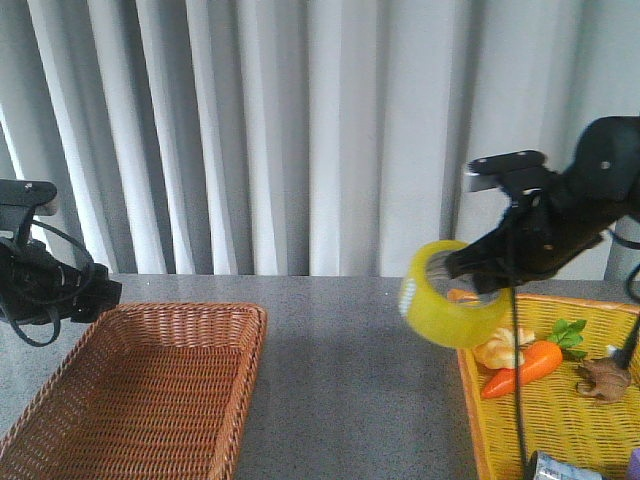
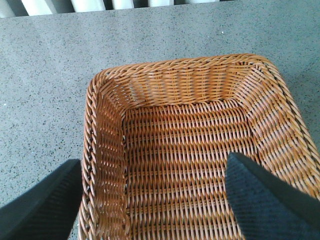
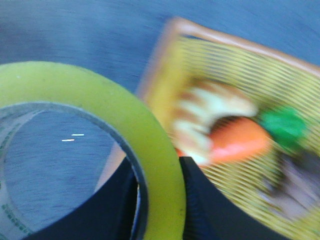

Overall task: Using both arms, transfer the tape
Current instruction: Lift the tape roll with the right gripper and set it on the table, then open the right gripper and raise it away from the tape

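The tape (image 1: 440, 295), a wide yellow translucent roll, hangs in the air above the table's right middle, held by my right gripper (image 1: 470, 272). In the right wrist view the roll (image 3: 125, 115) fills the near part, and the gripper (image 3: 160, 200) is shut on its wall, one finger inside the core and one outside. My left arm (image 1: 40, 275) is at the far left above the brown basket (image 1: 150, 400). In the left wrist view the left gripper (image 2: 155, 200) is open and empty over the basket's inside (image 2: 185, 150).
A yellow basket (image 1: 560, 410) at the right holds a toy carrot (image 1: 525, 368), a bread-like toy (image 1: 500, 350), a brown figure (image 1: 603, 378) and a can (image 1: 560, 468). A grey table (image 1: 350, 370) lies between the baskets; white curtains hang behind.
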`<action>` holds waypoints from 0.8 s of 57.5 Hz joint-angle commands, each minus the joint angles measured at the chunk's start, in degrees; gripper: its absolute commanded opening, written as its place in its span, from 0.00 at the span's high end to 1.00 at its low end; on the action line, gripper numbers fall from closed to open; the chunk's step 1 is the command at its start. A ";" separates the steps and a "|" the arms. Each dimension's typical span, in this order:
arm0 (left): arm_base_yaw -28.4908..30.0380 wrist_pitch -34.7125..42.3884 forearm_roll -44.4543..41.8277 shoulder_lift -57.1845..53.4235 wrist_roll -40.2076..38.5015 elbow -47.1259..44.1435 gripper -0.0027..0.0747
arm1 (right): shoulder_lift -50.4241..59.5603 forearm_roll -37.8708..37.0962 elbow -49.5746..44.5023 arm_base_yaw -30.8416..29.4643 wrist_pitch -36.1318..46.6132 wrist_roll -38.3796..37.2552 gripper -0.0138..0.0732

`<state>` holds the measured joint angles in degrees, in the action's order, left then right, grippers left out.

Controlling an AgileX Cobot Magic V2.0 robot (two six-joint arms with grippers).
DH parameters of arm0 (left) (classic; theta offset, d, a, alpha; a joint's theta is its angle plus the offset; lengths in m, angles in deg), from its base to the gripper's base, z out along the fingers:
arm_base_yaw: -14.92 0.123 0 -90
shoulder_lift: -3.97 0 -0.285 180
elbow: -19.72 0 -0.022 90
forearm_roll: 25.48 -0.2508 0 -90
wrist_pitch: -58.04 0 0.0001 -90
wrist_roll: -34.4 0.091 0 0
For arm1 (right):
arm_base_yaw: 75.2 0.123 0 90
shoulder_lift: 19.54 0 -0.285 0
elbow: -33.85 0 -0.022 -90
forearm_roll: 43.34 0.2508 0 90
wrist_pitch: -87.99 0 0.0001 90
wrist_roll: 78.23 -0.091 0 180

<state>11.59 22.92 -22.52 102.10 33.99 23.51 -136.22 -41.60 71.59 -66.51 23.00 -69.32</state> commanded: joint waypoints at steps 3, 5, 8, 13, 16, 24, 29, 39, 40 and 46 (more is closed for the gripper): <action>-0.29 3.65 0.40 -2.18 -0.48 1.93 0.25 | 0.00 0.29 1.88 7.17 2.61 2.91 0.85; -0.29 3.51 0.40 -2.18 -0.48 1.93 0.25 | -1.27 0.25 1.88 8.46 2.66 2.91 0.85; -0.29 3.22 0.40 -2.18 -0.48 1.93 0.25 | -2.95 0.13 1.88 9.51 2.56 2.83 0.85; -0.29 2.82 0.40 -2.18 -0.48 1.93 0.25 | -6.40 0.08 1.88 10.48 1.60 1.82 0.85; -0.29 2.66 0.40 -2.18 -0.48 1.93 0.25 | -8.41 0.27 1.88 10.54 1.19 0.98 0.85; -0.29 2.34 0.40 -2.18 -0.48 1.93 0.25 | -12.49 0.43 1.88 10.54 1.05 -1.47 0.82; -0.29 2.34 0.40 -2.18 -0.48 1.93 0.25 | -13.85 0.43 1.88 10.54 1.73 -2.22 0.76; -0.29 2.34 0.40 -2.18 -0.48 1.93 0.25 | -14.96 0.50 1.88 10.54 1.84 -2.54 0.53; -0.29 2.34 0.40 -2.18 -0.48 1.93 0.25 | -15.01 0.45 1.88 10.54 1.77 -2.54 0.51; -0.29 1.98 0.40 -2.18 -0.23 1.93 0.25 | -15.01 0.50 1.94 10.54 2.08 -2.54 0.34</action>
<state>11.59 22.24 -22.52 102.10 33.99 23.51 -154.65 -41.21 71.75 -55.70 22.98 -71.67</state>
